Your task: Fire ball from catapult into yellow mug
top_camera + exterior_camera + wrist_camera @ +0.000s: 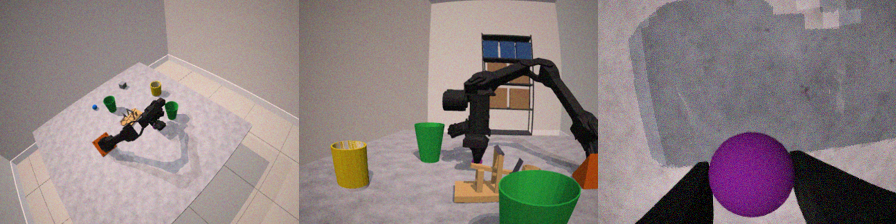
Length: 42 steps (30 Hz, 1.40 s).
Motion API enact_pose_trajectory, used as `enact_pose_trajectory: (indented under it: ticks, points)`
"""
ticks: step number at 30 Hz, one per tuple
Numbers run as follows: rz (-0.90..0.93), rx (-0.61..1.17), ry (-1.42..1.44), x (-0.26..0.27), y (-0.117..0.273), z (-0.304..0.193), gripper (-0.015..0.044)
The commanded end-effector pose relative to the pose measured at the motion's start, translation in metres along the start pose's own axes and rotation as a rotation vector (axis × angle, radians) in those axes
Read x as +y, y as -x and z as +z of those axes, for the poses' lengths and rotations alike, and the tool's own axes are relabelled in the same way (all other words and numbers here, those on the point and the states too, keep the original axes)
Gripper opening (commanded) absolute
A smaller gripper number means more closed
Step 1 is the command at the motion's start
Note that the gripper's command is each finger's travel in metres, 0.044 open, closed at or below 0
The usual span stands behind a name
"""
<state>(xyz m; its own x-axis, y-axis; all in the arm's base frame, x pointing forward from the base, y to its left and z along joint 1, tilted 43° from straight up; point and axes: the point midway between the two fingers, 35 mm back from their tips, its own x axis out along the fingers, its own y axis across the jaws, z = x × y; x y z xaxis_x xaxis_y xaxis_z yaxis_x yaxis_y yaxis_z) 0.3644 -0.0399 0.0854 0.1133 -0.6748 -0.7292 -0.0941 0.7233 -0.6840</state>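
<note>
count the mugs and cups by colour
yellow: 1, the mug
green: 2, the cup nearer the blue ball and the cup beyond the gripper
total: 3

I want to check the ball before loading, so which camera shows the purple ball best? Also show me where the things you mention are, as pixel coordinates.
The wrist view: the ball [476,161] [751,174] appears large and whole there. The exterior view shows only slivers; the top view barely a trace.

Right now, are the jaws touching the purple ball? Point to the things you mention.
Touching. The wrist view shows the purple ball [751,174] between the jaws, a fingertip meeting it on either side with no table visible between.
</note>
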Motion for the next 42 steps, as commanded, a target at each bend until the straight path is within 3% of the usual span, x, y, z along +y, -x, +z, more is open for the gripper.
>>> enact_pose_trajectory:
  ticks: [1, 3, 7, 8, 30, 35, 42]
  points:
    - [-0.003, -0.001, 0.005, 0.0, 0.0, 0.0, 0.0122]
    - [-0.003, -0.001, 0.005, 0.0, 0.0, 0.0, 0.0109]
    - [-0.003, -0.002, 0.012, 0.0, 0.007, 0.002, 0.0004]
    - [-0.002, -0.002, 0.017, 0.0, 0.012, 0.003, 0.0]
    - [-0.011, -0.016, 0.128, -0.003, 0.122, 0.006, 0.0]
    - [-0.006, -0.009, 0.135, 0.003, 0.124, 0.003, 0.0]
    - [0.036, 0.074, 0.17, 0.064, 0.114, -0.022, 0.0]
